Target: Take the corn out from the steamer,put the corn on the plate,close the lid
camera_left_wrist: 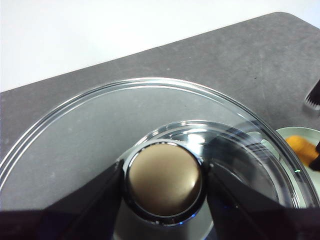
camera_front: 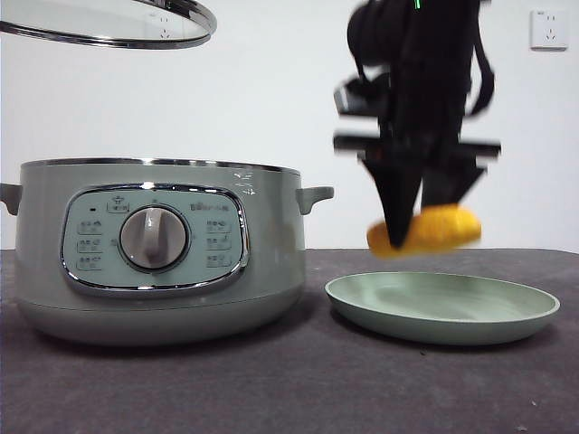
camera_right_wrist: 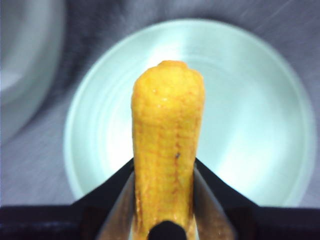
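Holding the corn [camera_front: 434, 229] clamped sideways, right gripper [camera_right_wrist: 163, 200] hangs just above the plate [camera_front: 507, 318], not touching; left gripper [camera_left_wrist: 162, 182] closed on the lid [camera_front: 109, 25] knob, raised above the open steamer [camera_front: 154, 253] on desk [camera_front: 289, 389].

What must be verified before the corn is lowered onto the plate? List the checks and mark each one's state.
1. Right gripper holds the corn between its jaws: ok.
2. Corn is over the plate, seen from the right wrist: ok.
3. Corn hangs clear above the plate, not touching it: ok.
4. Plate dish is bare where the corn would land: ok.
5. Left gripper grips the knob of the lid, held high above the steamer and out of the right arm's way: ok.
6. Nothing else remains inside the steamer: cannot tell, its inside is hidden.
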